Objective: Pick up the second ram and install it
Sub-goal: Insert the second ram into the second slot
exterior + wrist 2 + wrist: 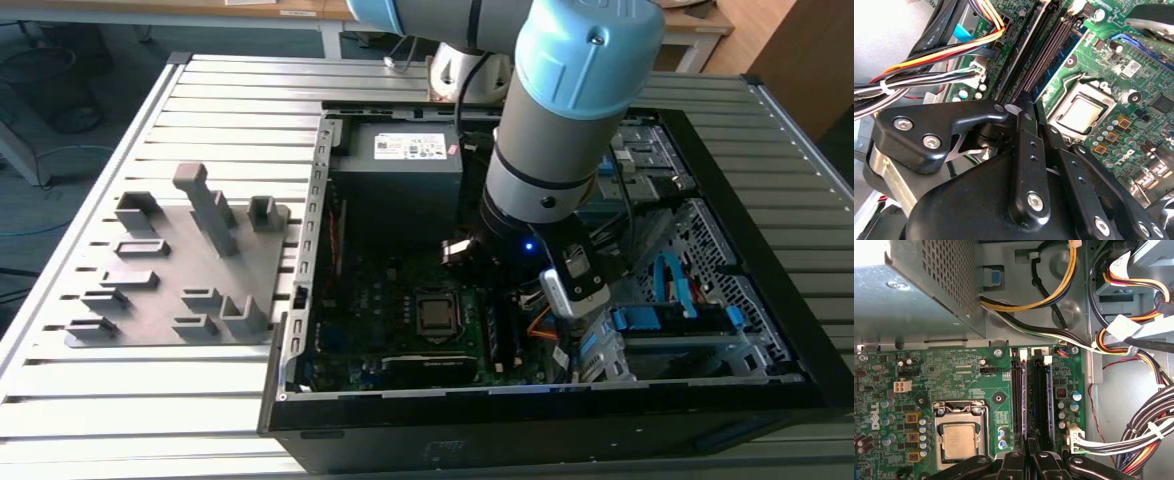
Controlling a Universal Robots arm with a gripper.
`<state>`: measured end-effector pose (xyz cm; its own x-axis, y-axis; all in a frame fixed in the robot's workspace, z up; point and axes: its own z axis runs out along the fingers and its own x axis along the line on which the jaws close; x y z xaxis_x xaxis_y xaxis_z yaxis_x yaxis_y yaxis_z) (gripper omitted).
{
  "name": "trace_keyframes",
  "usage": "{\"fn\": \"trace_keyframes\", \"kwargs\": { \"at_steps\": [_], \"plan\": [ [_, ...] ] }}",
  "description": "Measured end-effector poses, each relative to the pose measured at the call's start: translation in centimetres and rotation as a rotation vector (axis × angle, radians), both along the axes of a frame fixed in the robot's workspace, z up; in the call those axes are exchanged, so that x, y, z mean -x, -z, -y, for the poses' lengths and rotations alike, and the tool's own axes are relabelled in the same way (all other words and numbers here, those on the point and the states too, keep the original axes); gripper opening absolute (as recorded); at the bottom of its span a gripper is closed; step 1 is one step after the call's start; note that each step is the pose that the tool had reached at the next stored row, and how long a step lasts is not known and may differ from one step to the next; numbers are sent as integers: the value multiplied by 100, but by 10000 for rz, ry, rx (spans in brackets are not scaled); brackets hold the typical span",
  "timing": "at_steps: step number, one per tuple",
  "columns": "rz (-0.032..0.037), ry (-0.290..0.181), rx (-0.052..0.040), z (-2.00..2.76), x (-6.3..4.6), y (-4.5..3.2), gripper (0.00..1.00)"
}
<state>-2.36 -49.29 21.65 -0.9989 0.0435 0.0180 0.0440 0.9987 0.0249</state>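
Holding the second ram [1024, 400] at its mobo slot [1015, 365], fingers [1015, 465] are clenched; if tilted, it may jam, bend contacts.

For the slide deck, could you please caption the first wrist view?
Gripper poised over the motherboard's black memory slots, beside the CPU socket.

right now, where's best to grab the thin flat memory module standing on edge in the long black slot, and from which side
Probably its top long edge near mid-length, pinching the two flat faces, coming straight down toward the green motherboard. The thin flat memory module stands upright in the long black slot with another slot close beside, so only that edge looks free.
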Motion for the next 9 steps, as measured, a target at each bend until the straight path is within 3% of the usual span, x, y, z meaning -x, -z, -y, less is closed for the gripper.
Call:
{"fn": "trace_keyframes", "kwargs": {
  "at_steps": [9],
  "plan": [
    [-1, -36, 0, 0, -22, 0, 14]
  ]
}}
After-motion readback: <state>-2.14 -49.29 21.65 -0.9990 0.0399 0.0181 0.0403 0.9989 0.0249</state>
